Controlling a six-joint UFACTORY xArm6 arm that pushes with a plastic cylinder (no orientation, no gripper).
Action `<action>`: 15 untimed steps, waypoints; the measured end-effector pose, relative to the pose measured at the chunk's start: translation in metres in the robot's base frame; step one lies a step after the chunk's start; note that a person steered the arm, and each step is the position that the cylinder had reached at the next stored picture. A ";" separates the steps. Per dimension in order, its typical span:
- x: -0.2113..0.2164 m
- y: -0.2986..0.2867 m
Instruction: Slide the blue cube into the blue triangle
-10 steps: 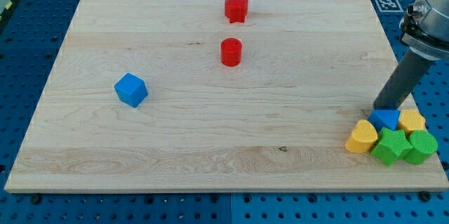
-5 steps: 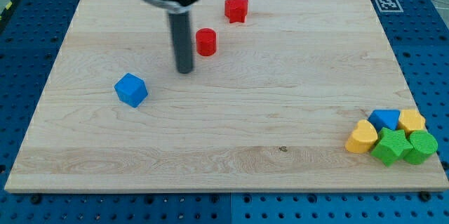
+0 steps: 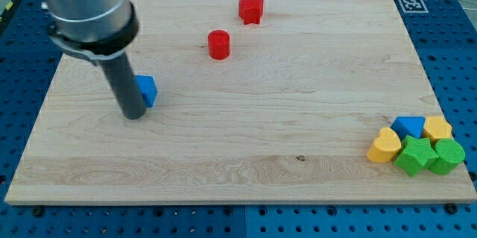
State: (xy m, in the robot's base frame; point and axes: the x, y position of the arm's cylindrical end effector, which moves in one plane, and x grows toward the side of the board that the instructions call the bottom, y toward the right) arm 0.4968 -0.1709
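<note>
The blue cube (image 3: pixel 147 89) sits at the board's left, partly hidden behind my rod. My tip (image 3: pixel 133 116) rests on the board just left of and below the cube, touching or nearly touching its left side. The blue triangle (image 3: pixel 408 127) lies far off at the view's lower right, at the top of a tight cluster of blocks.
Around the triangle sit a yellow heart (image 3: pixel 384 146), a yellow block (image 3: pixel 437 128), a green star (image 3: pixel 415 155) and a green block (image 3: pixel 449 155). A red cylinder (image 3: pixel 219 45) and a red star (image 3: pixel 251 9) lie near the top centre. The wooden board (image 3: pixel 246 178) ends just beyond the cluster.
My tip swept from the lower-right cluster across to the top centre, nudging the red cylinder left, then came down to the blue cube's left side. The cube has hardly moved.
</note>
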 end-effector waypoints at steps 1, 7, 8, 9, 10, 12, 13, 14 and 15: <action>-0.015 -0.052; -0.045 0.011; -0.041 0.053; -0.040 0.091; -0.048 0.131; -0.083 0.198; -0.087 0.240; -0.124 0.276; -0.147 0.302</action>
State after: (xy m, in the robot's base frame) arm 0.3497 0.1315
